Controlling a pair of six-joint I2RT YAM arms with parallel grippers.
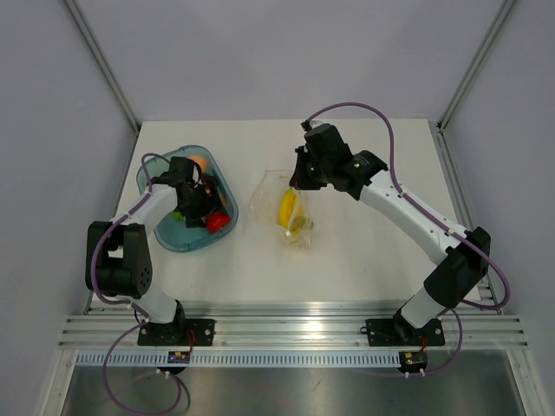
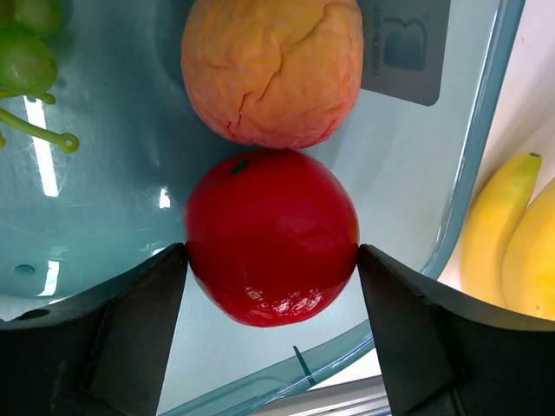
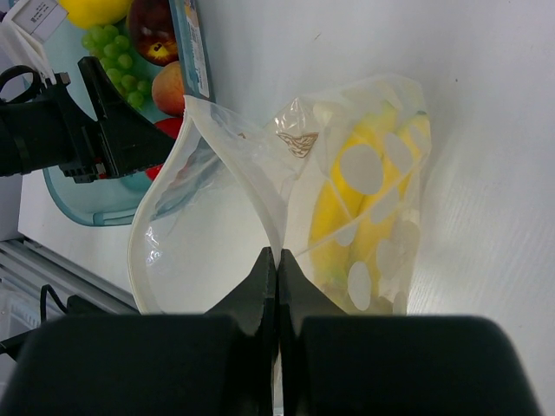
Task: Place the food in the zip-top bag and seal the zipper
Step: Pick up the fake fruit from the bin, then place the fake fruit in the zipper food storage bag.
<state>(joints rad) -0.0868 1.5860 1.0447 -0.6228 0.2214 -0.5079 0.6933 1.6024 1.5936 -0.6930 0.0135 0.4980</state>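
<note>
The white tabletop (image 1: 364, 269) carries two containers, one teal tray (image 1: 169, 238) on the left and one clear zip-top bag (image 3: 217, 234) near the middle, well apart from the arms' bases.

The left tool (image 2: 272, 260) is lowered into the tray. The right tool (image 3: 277, 260) is clenched on the bag's mouth edge, so that the mouth is held gaping towards the tray. One banana bunch (image 1: 289, 208) is already lodged in the bag's closed end.

Five pieces are counted in the tray: one peach (image 2: 273, 69), one red apple (image 2: 270, 234), one bunch of grapes (image 2: 26, 52), one plum (image 3: 152, 30) and one lemon-like piece (image 3: 91, 9).

The apple is straddled by the left tool, both fingers closing on its flanks; it is not yet grasped, nor is it lifted off the tray floor. It touches the peach on its far side.

From this tool the bag lies to the right, across the tray's rim, its long axis running from the open mouth back to the bananas. The left arm is clearly the nearer to the apple, so a lift and a short carry rightward into the mouth are called for.

The zipper (image 3: 230, 143) is unsealed.
</note>
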